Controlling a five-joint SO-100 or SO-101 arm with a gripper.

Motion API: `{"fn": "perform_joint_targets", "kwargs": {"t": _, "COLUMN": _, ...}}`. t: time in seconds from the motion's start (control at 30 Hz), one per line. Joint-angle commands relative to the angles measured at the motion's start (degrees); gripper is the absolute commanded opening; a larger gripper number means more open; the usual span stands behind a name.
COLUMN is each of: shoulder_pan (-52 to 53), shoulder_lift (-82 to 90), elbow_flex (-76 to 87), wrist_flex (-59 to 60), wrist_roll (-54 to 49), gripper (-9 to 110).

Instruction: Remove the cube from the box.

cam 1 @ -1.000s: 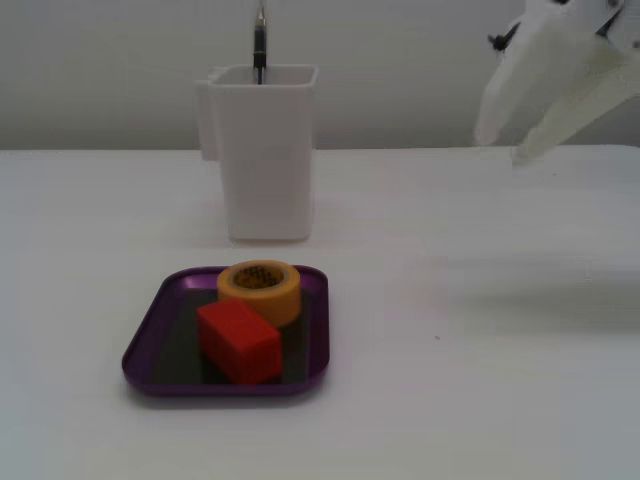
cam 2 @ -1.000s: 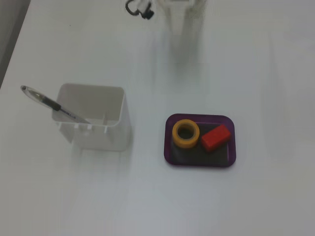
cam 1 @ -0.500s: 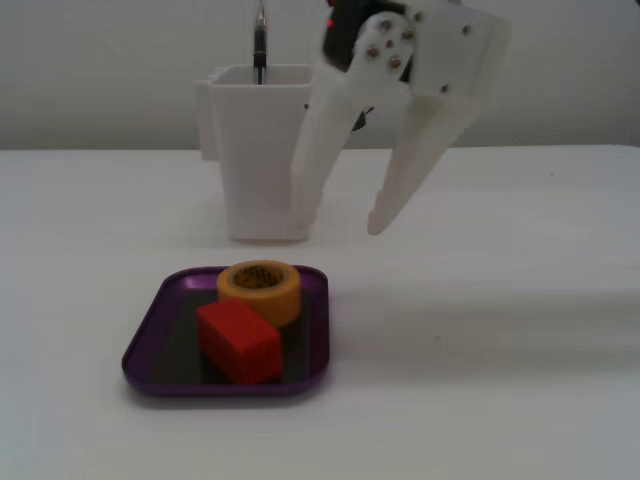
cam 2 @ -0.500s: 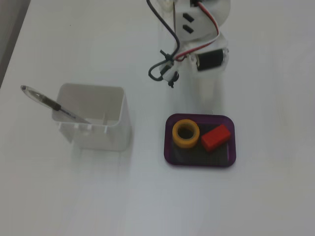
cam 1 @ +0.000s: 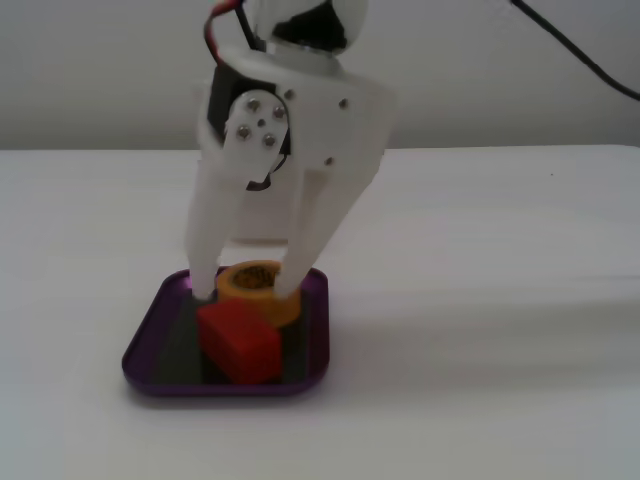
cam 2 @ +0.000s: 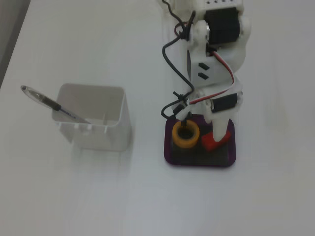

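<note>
The red cube [cam 1: 240, 342] lies tilted inside the purple box [cam 1: 143, 335], at the front in a fixed view, next to a yellow tape roll [cam 1: 255, 283]. My gripper [cam 1: 246, 288] points down into the box with its jaws spread; the two white fingertips are over the cube. From above, the cube [cam 2: 213, 142] lies at the right of the box [cam 2: 197, 163] and the roll [cam 2: 186, 133] at the left. The gripper [cam 2: 202, 127] hangs over them, one white finger [cam 2: 220, 127] overlapping the cube's top edge. It grips nothing.
A tall white container [cam 2: 98, 123] with a pen [cam 2: 49, 103] leaning out stands on the white table left of the box. The arm's body and cables [cam 2: 172, 54] rise behind the box.
</note>
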Motion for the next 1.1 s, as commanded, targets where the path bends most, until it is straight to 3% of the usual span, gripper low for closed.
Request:
{"fn": "perform_joint_targets", "kwargs": {"t": 0.0, "shoulder_pan": 0.09, "shoulder_lift": -0.97, "elbow_flex": -5.19, "wrist_flex": 0.35, "wrist_roll": 0.35, "gripper": 15}}
{"fn": "perform_joint_targets", "kwargs": {"t": 0.57, "shoulder_pan": -1.23, "shoulder_lift": -6.77, "elbow_flex": -6.68, "wrist_flex": -0.18, "wrist_roll": 0.35, "gripper": 14}}
{"fn": "perform_joint_targets", "kwargs": {"t": 0.77, "shoulder_pan": -3.34, "shoulder_lift": -6.33, "elbow_flex": -6.68, "wrist_flex": -0.44, "wrist_roll": 0.44, "gripper": 0}}
{"fn": "perform_joint_targets", "kwargs": {"t": 1.07, "shoulder_pan": -2.99, "shoulder_lift": -1.85, "elbow_flex": -20.13, "wrist_flex": 8.17, "wrist_roll": 2.29, "gripper": -1}}
